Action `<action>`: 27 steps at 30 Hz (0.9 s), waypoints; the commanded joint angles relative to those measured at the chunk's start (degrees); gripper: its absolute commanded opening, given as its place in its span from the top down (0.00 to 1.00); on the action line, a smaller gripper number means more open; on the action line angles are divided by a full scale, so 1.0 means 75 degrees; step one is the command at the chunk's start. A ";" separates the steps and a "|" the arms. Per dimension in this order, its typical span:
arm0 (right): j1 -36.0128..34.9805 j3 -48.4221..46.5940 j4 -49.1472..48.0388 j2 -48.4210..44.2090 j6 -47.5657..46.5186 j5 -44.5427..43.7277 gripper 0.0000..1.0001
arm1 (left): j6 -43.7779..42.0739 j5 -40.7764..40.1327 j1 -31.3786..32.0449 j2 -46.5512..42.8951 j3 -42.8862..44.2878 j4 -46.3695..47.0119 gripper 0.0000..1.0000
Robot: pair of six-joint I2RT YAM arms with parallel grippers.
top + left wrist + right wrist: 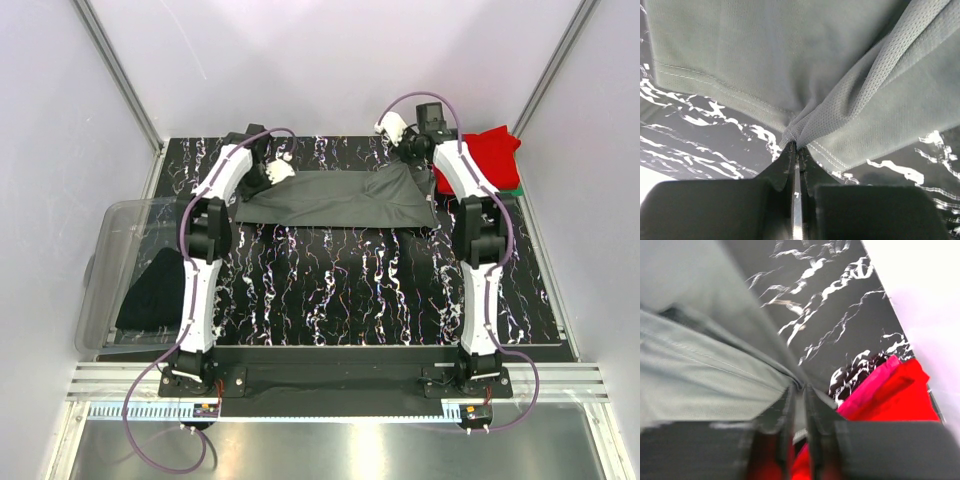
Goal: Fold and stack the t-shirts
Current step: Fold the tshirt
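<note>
Cloth fills both wrist views: my left pincer (pixel 796 149) is clamped tight on a bunched hem of the dark grey t-shirt (pixel 330 200), which spreads ahead of its tips. My right pincer (pixel 800 390) pinches the same shirt's other corner (that view is blurred), jaws almost together. Just right of those tips lies the red t-shirt (pixel 900 395) on the marbled table (pixel 350 290).

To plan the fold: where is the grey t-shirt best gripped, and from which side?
At its left and right ends, coming from both sides: the grey t-shirt lies spread wide, so one grip would probably let it sag. The left pincer and right pincer pinch it there.
</note>
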State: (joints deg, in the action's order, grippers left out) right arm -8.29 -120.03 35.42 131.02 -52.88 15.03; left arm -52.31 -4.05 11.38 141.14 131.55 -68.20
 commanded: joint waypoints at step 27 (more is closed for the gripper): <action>-0.0031 0.1578 -0.0375 -0.1040 0.1321 -0.0176 0.69 | 0.1409 0.0494 0.0159 -0.0761 -0.1145 0.0785 0.90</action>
State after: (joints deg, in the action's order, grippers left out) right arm -8.25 -106.98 33.63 123.81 -43.97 13.06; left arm -42.11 -2.68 12.56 133.67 122.85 -61.82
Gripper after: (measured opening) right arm 0.314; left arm 0.109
